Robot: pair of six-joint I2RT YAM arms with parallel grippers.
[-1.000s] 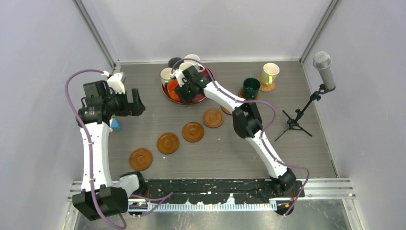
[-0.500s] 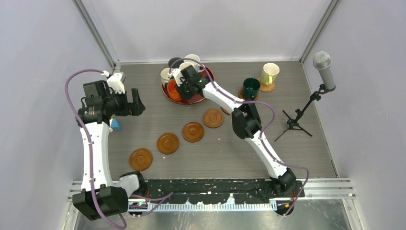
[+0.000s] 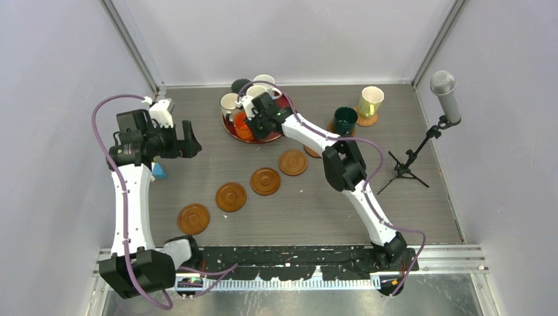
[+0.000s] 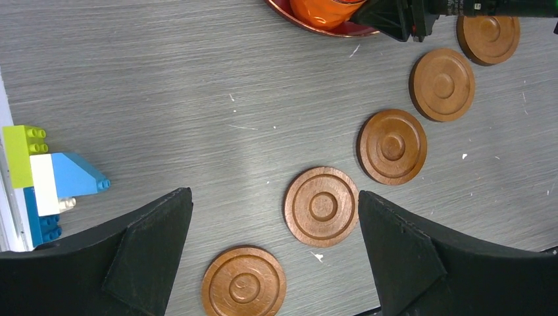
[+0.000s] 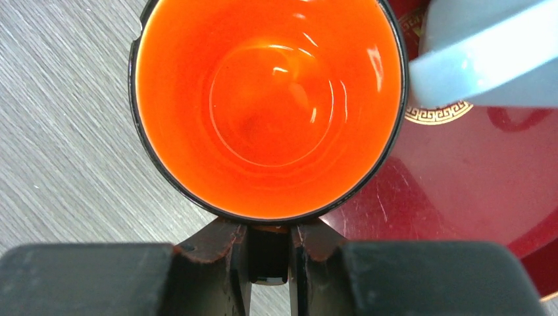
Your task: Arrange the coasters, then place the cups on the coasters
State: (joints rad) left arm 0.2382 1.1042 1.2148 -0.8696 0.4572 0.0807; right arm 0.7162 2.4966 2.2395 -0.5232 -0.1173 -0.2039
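Inside the red tray (image 3: 227, 129) at the back stands the orange cup (image 5: 266, 105), and my right gripper (image 5: 268, 230) is shut on its dark handle. In the top view that gripper (image 3: 251, 122) sits over the tray beside white cups (image 3: 229, 102) and a light blue cup (image 5: 487, 59). Several brown coasters (image 3: 231, 197) run diagonally across the middle of the table. A dark teal cup (image 3: 345, 120) and a pale yellow cup (image 3: 370, 101) each stand on a coaster at the back right. My left gripper (image 4: 275, 197) hangs open high above the coaster row (image 4: 322, 206), holding nothing.
A microphone on a tripod (image 3: 442, 92) stands at the right edge. Toy bricks (image 4: 52, 178) lie by the left wall under my left arm. One more coaster (image 3: 310, 151) is partly hidden by the right arm. Walls close in the table on three sides.
My right gripper has closed its fingers on the orange cup's handle and shifted slightly over the tray. The left arm has barely moved.
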